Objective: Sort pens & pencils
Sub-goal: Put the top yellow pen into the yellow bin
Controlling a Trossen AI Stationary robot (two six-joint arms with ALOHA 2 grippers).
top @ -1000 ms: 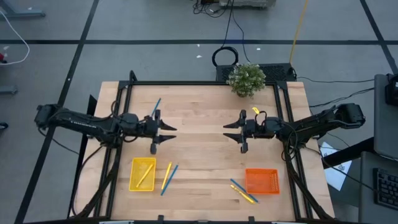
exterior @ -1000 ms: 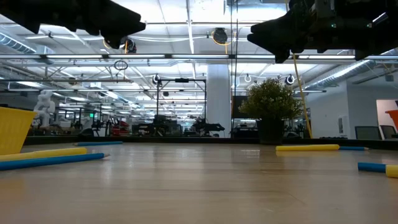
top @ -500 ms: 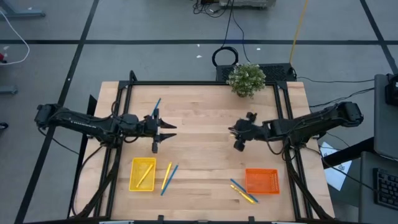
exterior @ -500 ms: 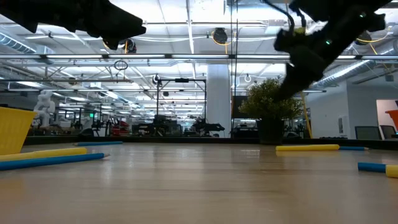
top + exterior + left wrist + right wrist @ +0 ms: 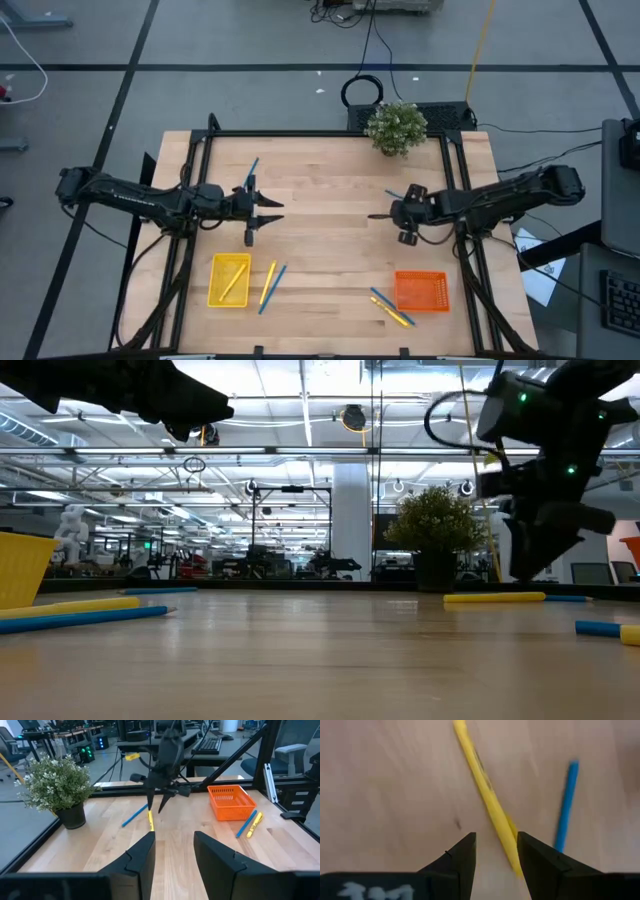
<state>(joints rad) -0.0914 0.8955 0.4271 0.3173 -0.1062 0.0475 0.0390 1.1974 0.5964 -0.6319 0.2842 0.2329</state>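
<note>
My right gripper [image 5: 402, 214] hangs open, fingers pointing down, over a yellow pen [image 5: 487, 795] and a blue pencil [image 5: 566, 805] that lie flat on the table near the plant. The left wrist view shows it [image 5: 161, 802] above that pencil [image 5: 151, 821] and pen [image 5: 134, 816], touching neither. My left gripper [image 5: 262, 212] waits open above the table's left half. Another pen lies in the yellow basket [image 5: 229, 279]. A pencil and a pen [image 5: 270, 285] lie beside that basket, and a further pencil [image 5: 250, 172] lies near the far left.
An orange basket [image 5: 420, 290] stands near the table's right near corner, with pens and pencils [image 5: 390, 307] lying on the table to its left. A potted plant [image 5: 396, 127] stands at the far edge. Black frame rails run along the table's sides.
My right gripper has swung from level to pointing down and moved toward the table's right edge, coming down over the pencil and pen near the plant. The blue pencil there has come into sight in the high view.
</note>
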